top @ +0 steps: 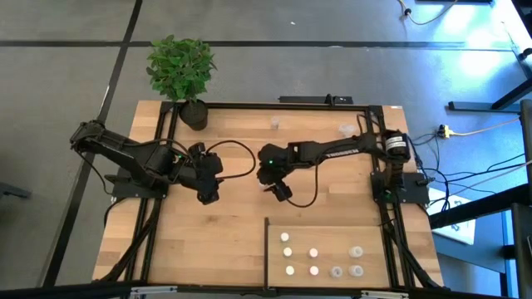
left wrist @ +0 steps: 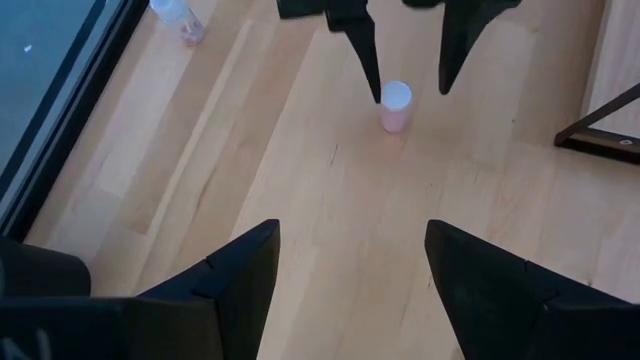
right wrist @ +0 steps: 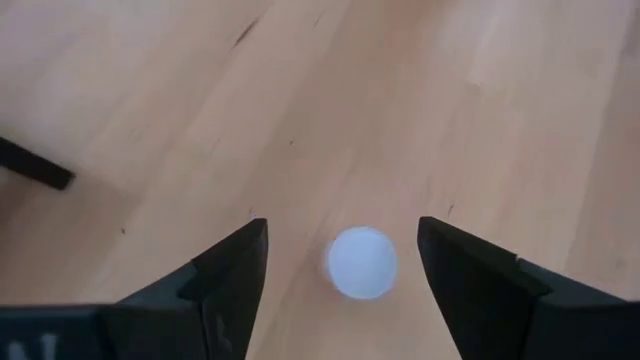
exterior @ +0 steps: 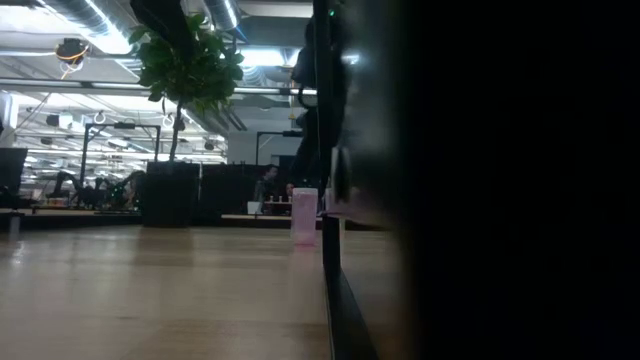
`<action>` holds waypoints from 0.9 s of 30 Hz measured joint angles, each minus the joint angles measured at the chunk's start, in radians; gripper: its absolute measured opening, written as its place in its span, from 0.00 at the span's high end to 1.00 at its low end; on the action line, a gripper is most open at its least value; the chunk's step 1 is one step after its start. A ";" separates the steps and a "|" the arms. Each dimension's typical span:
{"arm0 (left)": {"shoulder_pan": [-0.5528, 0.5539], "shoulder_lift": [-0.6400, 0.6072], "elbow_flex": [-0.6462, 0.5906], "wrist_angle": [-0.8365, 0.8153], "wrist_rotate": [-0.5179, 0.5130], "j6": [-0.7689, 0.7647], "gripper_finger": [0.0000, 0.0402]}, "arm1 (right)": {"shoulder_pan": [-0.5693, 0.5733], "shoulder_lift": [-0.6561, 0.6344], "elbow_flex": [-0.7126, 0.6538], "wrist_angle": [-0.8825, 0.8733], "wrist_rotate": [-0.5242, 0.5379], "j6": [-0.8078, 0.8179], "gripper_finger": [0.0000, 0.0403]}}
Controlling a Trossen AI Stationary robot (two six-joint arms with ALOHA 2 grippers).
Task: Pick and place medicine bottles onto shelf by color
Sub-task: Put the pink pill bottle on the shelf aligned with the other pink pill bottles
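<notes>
A: Above a pink bottle (right wrist: 361,262), well short of the shelf (top: 274,249) toward the plant (top: 179,66) — right gripper (top: 279,193) poised, fingers spread wide either side of the cap, nothing held.

B: Step?

A: The pick, I'd judge. Jaws straddle the bottle but don't touch it. Next move calls for a straight drop, then a squeeze below the cap.

B: Left gripper (top: 208,196)?

A: Waiting just beside, farther from the shelf, fingers wide, empty.

B: Bottle's look?

A: Small, upright, white round cap, pinkish body. Stands alone on bare wood.

B: Shelf so far?

A: White-capped bottles grouped on one side, grey translucent ones on the other. Some pink seen there.
</notes>
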 joint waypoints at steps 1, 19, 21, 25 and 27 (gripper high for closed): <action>0.000 0.000 0.000 0.000 0.000 0.000 0.39 | 0.000 0.006 0.000 0.001 0.004 0.000 0.35; 0.000 0.000 0.000 -0.002 0.001 0.001 0.39 | 0.000 0.077 -0.001 0.043 0.016 0.000 0.35; 0.000 0.000 0.000 -0.002 0.000 0.001 0.39 | 0.000 0.081 -0.001 0.041 0.016 0.000 0.35; 0.000 0.000 0.000 -0.002 0.000 0.001 0.39 | 0.000 0.081 -0.001 0.046 0.016 0.001 0.40; 0.000 0.000 0.000 -0.002 0.000 0.001 0.39 | 0.000 0.081 -0.001 0.047 0.016 0.001 0.45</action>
